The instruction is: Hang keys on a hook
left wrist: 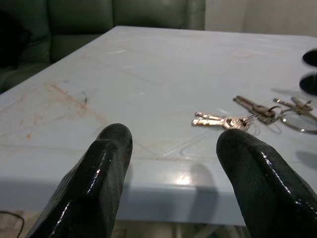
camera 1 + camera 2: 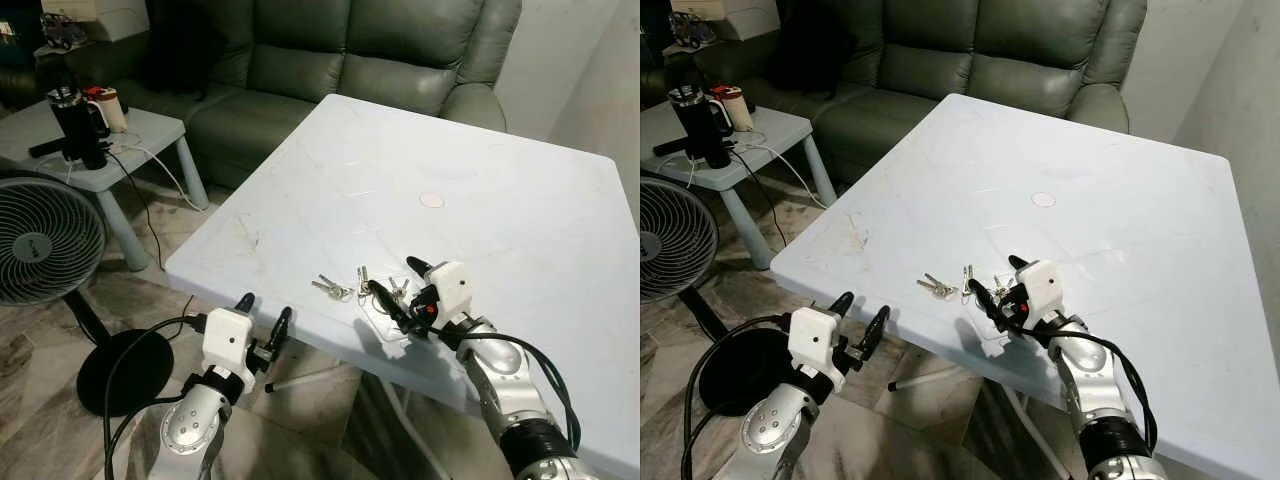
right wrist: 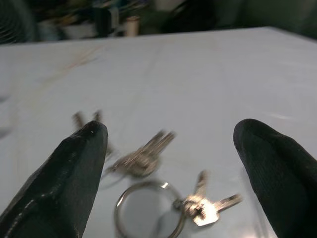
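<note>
A bunch of silver keys (image 2: 345,288) on a ring (image 3: 143,210) lies spread on the pale blue table (image 2: 480,180), close to its front edge. My right gripper (image 2: 391,277) hovers just over the right part of the bunch, open, one finger to each side of the keys (image 3: 141,159). The right wrist view is blurred. My left gripper (image 2: 265,308) is open with nothing in it. It sits just off the table's front edge, at edge height, pointing toward the keys (image 1: 223,120) from the left.
A small round pale disc (image 2: 431,200) lies mid-table. A green sofa (image 2: 330,60) stands behind it. To the left are a low side table (image 2: 150,135) with a black flask (image 2: 72,120) and a mug, and a standing fan (image 2: 45,240) with cables on the floor.
</note>
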You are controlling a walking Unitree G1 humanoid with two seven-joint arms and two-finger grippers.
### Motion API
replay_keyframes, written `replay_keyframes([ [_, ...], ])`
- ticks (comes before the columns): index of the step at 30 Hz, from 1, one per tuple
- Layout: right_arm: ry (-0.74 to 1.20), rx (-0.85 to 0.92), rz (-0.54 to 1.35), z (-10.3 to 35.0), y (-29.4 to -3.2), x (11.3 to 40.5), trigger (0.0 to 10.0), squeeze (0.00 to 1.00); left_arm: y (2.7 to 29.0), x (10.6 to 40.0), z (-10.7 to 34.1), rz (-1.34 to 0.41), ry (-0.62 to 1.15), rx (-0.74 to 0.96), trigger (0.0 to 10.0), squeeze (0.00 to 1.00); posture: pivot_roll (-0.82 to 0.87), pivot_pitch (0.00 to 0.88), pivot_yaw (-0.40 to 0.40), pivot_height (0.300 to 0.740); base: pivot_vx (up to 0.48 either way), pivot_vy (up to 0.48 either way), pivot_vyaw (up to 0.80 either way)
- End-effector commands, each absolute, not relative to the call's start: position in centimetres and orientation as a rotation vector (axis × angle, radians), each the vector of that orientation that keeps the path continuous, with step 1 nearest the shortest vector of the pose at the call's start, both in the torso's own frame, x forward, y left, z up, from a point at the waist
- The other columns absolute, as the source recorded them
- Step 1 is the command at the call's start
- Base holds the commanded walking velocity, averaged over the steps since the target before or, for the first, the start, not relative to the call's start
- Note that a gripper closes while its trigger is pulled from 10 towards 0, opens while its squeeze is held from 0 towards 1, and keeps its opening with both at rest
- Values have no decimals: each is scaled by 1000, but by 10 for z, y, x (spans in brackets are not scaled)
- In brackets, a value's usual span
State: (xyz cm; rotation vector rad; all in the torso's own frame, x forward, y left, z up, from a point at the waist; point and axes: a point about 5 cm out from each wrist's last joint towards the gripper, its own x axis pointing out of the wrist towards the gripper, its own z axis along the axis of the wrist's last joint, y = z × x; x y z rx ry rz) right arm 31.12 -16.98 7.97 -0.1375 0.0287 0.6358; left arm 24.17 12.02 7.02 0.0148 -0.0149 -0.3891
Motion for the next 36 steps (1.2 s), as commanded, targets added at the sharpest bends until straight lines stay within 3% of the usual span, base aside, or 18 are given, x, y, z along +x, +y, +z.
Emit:
replay_keyframes([
  [1, 42, -145, 664, 82, -174, 313, 10000, 0, 119, 240, 73, -411, -25, 38, 10000, 0, -66, 28, -24, 740, 0, 0, 0],
  [11, 169, -266, 796, 78, -201, 308, 10000, 0, 119, 240, 73, -423, -18, 39, 10000, 0, -72, 27, -18, 740, 0, 0, 0],
  [25, 317, -266, 925, 79, -225, 301, 9961, 0, 117, 238, 72, -432, -13, 39, 10000, 0, -80, 33, -15, 740, 0, 0, 0],
  [26, 322, -268, 931, 79, -226, 301, 6627, 0, 117, 238, 72, -432, -12, 39, 10000, 0, -80, 34, -16, 740, 0, 0, 0],
  [27, 325, -272, 935, 79, -226, 300, 7255, 0, 117, 238, 72, -432, -11, 38, 10000, 0, -80, 34, -16, 740, 0, 0, 0],
  [28, 328, -261, 943, 79, -226, 300, 2353, 0, 117, 237, 72, -431, -11, 38, 10000, 0, -80, 34, -16, 740, 0, 0, 0],
  [29, 328, -253, 953, 79, -226, 299, 0, 0, 117, 237, 72, -432, -10, 38, 10000, 0, -80, 34, -16, 740, 0, 0, 0],
  [36, 316, -220, 960, 82, -227, 300, 0, 0, 117, 236, 71, -431, -5, 39, 10000, 0, -77, 35, -16, 740, 0, 0, 0],
])
